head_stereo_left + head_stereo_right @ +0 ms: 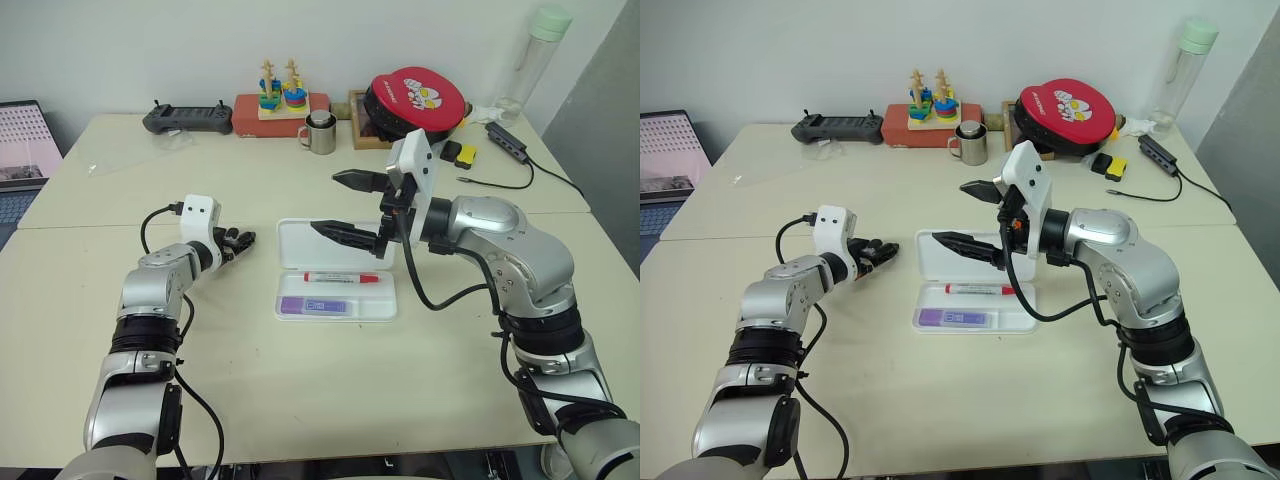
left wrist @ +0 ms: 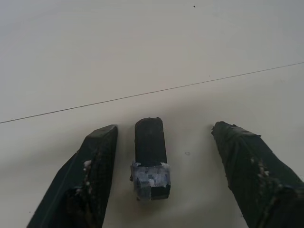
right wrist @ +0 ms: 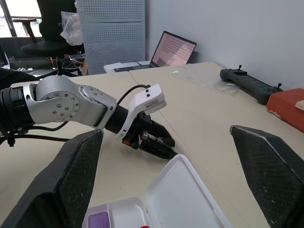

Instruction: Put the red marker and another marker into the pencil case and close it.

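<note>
The white pencil case lies open in the middle of the table, its lid folded back flat. Inside it lie the red marker and, in the nearer compartment, the other marker, short and light purple. My right gripper hangs open above the lid, pointing left, with nothing between its fingers. Left of the case, my left gripper rests low at the table. In the left wrist view its fingers stand apart around a small black cap-like object, with a gap on each side.
Along the far edge stand a black controller, a red box with a stacking toy, a metal mug, a red round case and a bottle. A cable hub lies at the right and a laptop at the left.
</note>
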You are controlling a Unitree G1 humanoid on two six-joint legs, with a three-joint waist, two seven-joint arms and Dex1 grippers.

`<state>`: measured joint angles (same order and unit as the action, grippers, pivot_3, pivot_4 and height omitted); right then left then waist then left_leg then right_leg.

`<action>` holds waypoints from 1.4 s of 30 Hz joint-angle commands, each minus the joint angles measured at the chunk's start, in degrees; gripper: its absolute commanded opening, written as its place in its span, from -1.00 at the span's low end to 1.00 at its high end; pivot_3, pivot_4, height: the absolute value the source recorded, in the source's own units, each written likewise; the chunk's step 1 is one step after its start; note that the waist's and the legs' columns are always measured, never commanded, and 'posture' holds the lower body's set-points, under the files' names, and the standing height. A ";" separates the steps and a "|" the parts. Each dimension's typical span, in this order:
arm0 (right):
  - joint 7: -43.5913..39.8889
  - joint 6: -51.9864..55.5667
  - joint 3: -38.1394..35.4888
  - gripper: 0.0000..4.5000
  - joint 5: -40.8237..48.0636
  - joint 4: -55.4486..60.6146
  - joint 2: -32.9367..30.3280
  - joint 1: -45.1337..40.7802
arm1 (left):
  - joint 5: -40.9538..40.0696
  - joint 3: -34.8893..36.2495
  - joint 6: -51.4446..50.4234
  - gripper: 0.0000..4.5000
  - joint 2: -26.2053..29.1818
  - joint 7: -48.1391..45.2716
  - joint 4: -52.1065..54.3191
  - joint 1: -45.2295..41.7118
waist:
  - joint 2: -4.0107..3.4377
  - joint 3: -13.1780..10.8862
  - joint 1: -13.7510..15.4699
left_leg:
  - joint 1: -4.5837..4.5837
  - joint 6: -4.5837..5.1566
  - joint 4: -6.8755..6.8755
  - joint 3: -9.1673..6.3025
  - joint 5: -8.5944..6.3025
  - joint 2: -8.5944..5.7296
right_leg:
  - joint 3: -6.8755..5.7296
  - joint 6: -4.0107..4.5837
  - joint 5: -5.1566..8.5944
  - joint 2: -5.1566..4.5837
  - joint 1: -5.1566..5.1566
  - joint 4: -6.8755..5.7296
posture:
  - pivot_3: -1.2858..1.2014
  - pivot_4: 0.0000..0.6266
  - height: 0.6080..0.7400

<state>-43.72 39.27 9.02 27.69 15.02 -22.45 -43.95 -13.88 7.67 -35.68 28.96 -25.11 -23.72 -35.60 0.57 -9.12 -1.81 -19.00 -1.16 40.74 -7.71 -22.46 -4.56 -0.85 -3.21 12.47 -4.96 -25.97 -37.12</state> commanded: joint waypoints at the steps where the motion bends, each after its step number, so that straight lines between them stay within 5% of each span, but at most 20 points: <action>1: -0.37 -1.73 -1.10 1.00 -0.33 0.56 -0.16 -2.11 | -0.67 1.35 -2.12 0.11 -0.37 1.05 3.20 1.08 | 0.00 0.00 0.00 | 0.00 0.00 0.00 0.00 0.00 0.00 | 0.00 0.00 0.00 0.00 0.00 0.00 | 0.03 -0.52 1.00; 11: -0.63 -2.22 -1.38 1.00 -0.16 0.14 -0.82 -2.12 | -0.19 1.95 -1.94 -0.81 -1.12 2.23 3.09 0.98 | 0.00 0.00 0.07 | 0.00 0.00 0.00 0.00 0.00 0.00 | -0.01 0.00 0.00 0.00 0.00 0.00 | 0.03 -0.52 1.00; 20: -6.48 1.02 -3.95 1.00 4.88 4.15 -7.21 2.53 | -4.12 3.10 8.26 -0.81 -0.79 -5.06 12.95 -1.20 | 0.01 -0.01 0.19 | -0.09 0.00 0.05 -0.04 0.00 0.00 | -0.04 0.00 0.00 -0.01 -0.01 0.04 | 0.03 -0.52 1.00; 26: -12.13 2.15 -3.63 1.00 5.44 8.03 -16.74 9.73 | -11.22 -6.82 6.19 -0.81 2.32 -24.15 31.22 -0.43 | 0.02 0.00 0.28 | -0.41 0.00 0.13 -0.10 0.00 -0.02 | -0.01 -0.02 -0.02 -0.12 -0.14 0.12 | 0.03 -0.52 1.00; 30: -11.80 2.80 -2.94 1.00 4.34 9.85 -19.69 12.79 | -9.18 -17.64 6.21 -0.81 6.44 -33.78 37.95 2.12 | -0.01 0.01 -0.16 | -0.33 0.00 0.06 0.04 0.00 0.07 | 0.11 -0.02 -0.02 -0.05 -0.14 0.09 | 0.03 -0.52 1.00; 42: -7.73 5.85 -3.02 1.00 4.07 15.68 -21.70 18.69 | -0.93 -29.46 12.72 -0.81 2.66 -40.20 27.40 -0.12 | 0.01 0.00 1.03 | -0.31 0.01 0.10 0.08 0.00 0.03 | 0.01 -0.03 -0.02 -0.01 -0.10 0.12 | 0.03 -0.52 1.00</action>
<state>-52.22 44.98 6.93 32.03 27.89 -43.36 -25.54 -15.29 -21.47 -24.43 32.72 -64.68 3.54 -34.08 0.58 -9.12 -0.78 -19.32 -1.15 40.84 -7.62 -22.46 -4.53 -0.85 -3.24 12.46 -4.97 -26.07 -36.99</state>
